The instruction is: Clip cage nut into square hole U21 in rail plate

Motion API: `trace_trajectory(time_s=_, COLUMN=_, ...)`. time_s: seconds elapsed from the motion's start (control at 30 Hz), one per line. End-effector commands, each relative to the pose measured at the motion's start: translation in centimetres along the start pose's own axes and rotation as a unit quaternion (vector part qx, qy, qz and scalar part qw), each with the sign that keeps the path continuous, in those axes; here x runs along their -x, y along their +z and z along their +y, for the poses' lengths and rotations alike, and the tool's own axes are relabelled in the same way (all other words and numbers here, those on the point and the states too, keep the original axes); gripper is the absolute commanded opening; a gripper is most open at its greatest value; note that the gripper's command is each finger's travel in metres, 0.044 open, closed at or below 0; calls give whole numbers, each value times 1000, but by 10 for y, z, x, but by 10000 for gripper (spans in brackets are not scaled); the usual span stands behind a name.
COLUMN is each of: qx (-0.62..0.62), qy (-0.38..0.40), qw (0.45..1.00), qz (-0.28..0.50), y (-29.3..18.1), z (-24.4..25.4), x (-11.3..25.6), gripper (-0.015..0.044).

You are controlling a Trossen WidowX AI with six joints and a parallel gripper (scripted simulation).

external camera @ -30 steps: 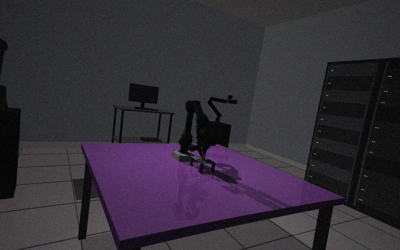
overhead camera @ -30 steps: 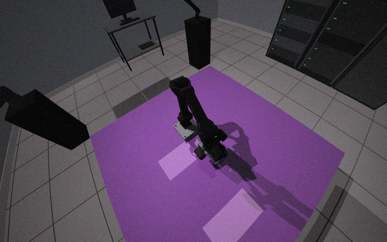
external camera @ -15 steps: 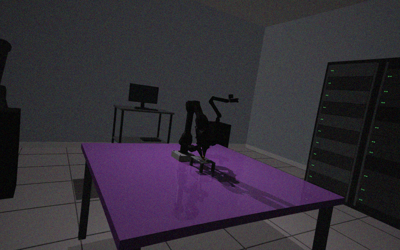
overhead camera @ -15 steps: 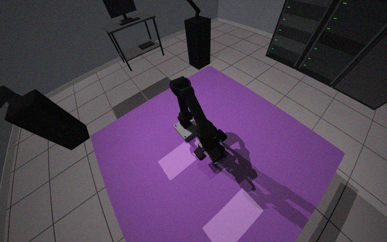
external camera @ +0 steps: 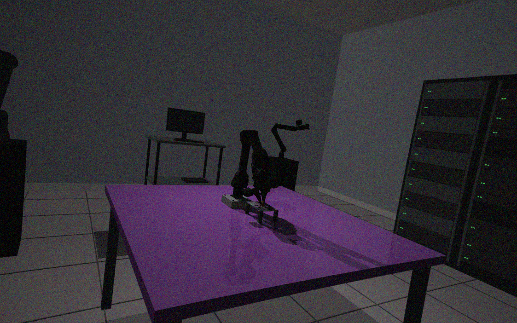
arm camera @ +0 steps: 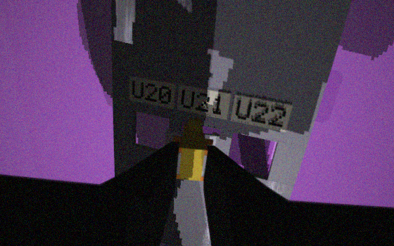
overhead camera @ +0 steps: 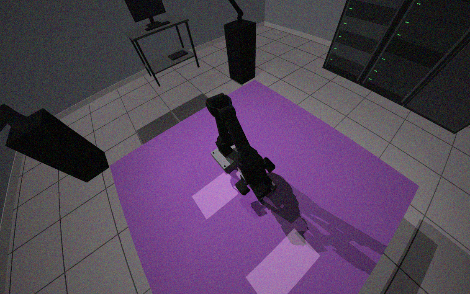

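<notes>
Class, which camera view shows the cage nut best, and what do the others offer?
The wrist view: it shows the yellow cage nut large, pinched in the gripper, in front of the U21 label. In the exterior view the nut is too small and dark to make out; from the top, the arm hides it.

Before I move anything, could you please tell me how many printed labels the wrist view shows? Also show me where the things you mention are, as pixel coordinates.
3: the U20 label (arm camera: 151,92) at left, the U21 label (arm camera: 204,102) in the middle and the U22 label (arm camera: 262,110) at right; others may be out of view.
</notes>
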State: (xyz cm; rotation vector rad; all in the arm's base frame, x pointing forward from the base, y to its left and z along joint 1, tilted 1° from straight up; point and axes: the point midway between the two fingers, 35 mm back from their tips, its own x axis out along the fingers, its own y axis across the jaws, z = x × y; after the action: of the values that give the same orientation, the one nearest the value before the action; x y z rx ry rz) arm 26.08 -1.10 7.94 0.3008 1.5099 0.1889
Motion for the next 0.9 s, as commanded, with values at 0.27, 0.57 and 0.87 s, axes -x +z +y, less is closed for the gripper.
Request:
trace_trajectory(time_s=0.27, qx=1, qy=12, qw=1000, qz=1, y=-1, z=-1, x=0, gripper=37)
trace_trajectory(time_s=0.57, qx=1, qy=20, qw=1000, qz=1, y=-1, z=-1, x=0, gripper=37)
trace_trajectory(time_s=0.87, qx=1, qy=29, qw=1000, qz=1, y=-1, z=-2, x=-1, gripper=37)
